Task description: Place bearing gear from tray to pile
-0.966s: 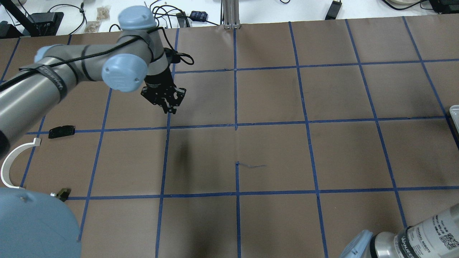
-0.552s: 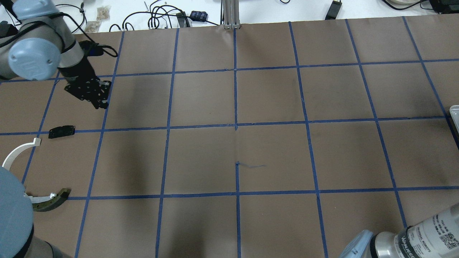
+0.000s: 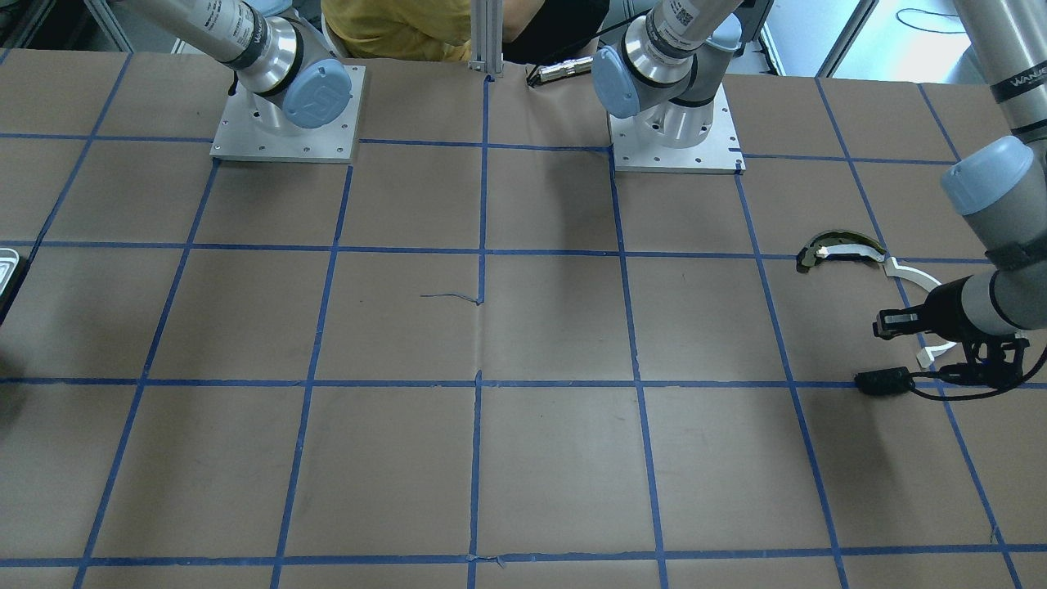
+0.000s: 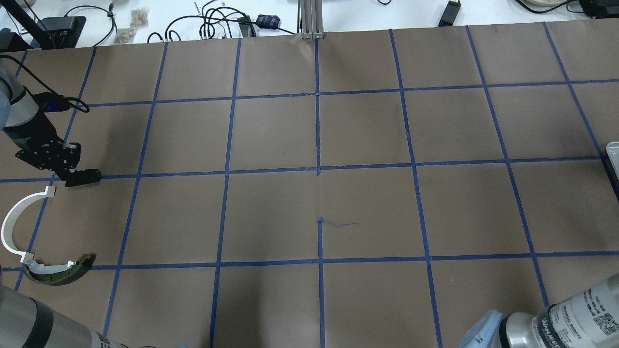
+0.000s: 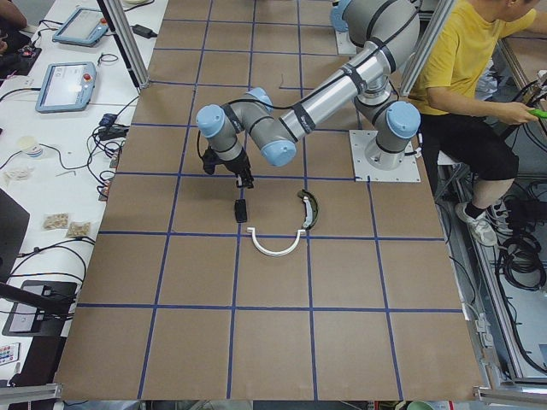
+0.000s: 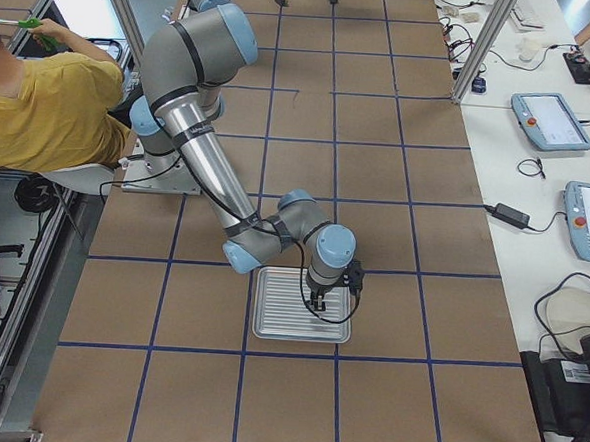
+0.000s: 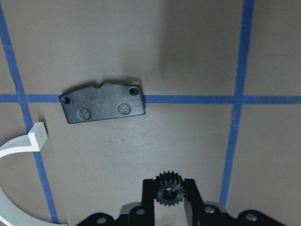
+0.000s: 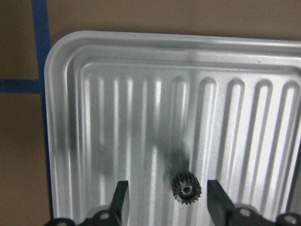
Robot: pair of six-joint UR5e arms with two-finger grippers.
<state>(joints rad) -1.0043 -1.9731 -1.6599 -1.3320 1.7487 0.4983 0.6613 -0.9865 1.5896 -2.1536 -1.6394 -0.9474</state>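
Observation:
My left gripper (image 7: 170, 203) is shut on a small black bearing gear (image 7: 170, 191). It hangs well above the table beside the pile's flat black plate (image 7: 103, 103), and shows in the overhead view (image 4: 66, 173) too. The pile also holds a white curved strip (image 4: 12, 217) and an olive-edged curved piece (image 4: 60, 274). My right gripper (image 8: 168, 200) is open, low over the ribbed metal tray (image 8: 61, 94). A second black gear (image 8: 186, 189) lies on the tray between its fingers.
The tray (image 6: 268, 332) sits at the table's far right end; only a sliver shows overhead (image 4: 613, 152). A seated person in yellow (image 5: 466, 68) is behind the robot bases. Cables and devices lie beyond the table's far edge.
My left arm has swung left across the table from the mid-left squares to the pile, stopping by the black plate. The white strip and olive piece are now uncovered.

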